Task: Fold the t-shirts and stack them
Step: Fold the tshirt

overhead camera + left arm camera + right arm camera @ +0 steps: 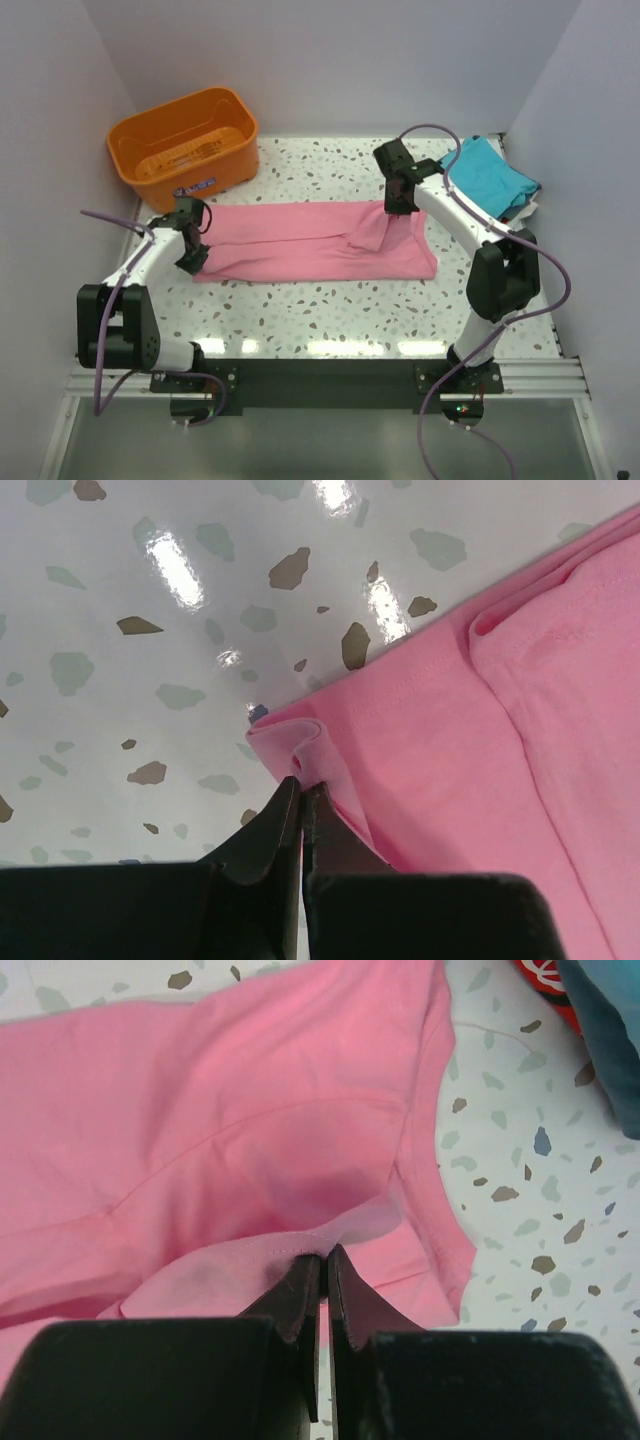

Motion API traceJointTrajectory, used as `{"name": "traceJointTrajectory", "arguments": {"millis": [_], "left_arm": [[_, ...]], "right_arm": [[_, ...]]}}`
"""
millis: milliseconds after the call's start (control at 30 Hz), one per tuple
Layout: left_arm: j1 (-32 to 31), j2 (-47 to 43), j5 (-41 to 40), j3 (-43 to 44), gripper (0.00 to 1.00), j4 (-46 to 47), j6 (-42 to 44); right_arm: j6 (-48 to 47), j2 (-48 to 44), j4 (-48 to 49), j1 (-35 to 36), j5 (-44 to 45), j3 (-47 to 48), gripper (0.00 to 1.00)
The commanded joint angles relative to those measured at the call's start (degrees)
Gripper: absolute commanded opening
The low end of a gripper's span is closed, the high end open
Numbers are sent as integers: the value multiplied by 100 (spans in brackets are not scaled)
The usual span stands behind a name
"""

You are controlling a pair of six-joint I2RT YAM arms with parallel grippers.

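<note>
The pink t-shirt (300, 245) lies in a long band across the middle of the table, partly folded. My left gripper (197, 252) is at its left end, shut on a bunched corner (305, 748) of the pink cloth (480, 740). At the shirt's right end my right gripper (393, 207) is shut on a lifted hem (290, 1245), and a flap of pink cloth (250, 1110) hangs from it. A folded teal t-shirt (490, 178) tops a stack at the back right, with white cloth (526, 211) under it. The right wrist view shows teal (612, 1030) and red (540, 975) edges of that stack.
An orange plastic basket (183, 145) stands at the back left corner, close behind my left arm. White walls close in the speckled table (330, 310) on three sides. The arm bases sit on the black rail (320, 375) at the near edge.
</note>
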Motion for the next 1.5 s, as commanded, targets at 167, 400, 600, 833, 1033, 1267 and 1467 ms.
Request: {"name": "traceJointTrajectory", "arguments": {"millis": [167,400,600,833,1033,1267,1467], "left_arm": [[88,394,-193,399,0,416,313],[97,736,-237,530,0,618,331],[97,1159,-202,706,2,768,497],[97,1423,-193,821,45,733,603],[97,1125,-237,943,100,637,726],[97,510,-623,1478,100,145,814],[97,-34,-238,1595,100,47,1253]], "right_arm": [[-268,408,63,-225,51,554,0],[-321,935,134,-278,-46,923,0],[-408,1436,265,-331,16,1266,0],[-479,2034,-25,-383,333,1864,0],[-550,2411,195,-410,113,2127,1],[-453,2597,-112,-436,200,2699,91],[-286,1825,-43,-436,-307,1972,99]]}}
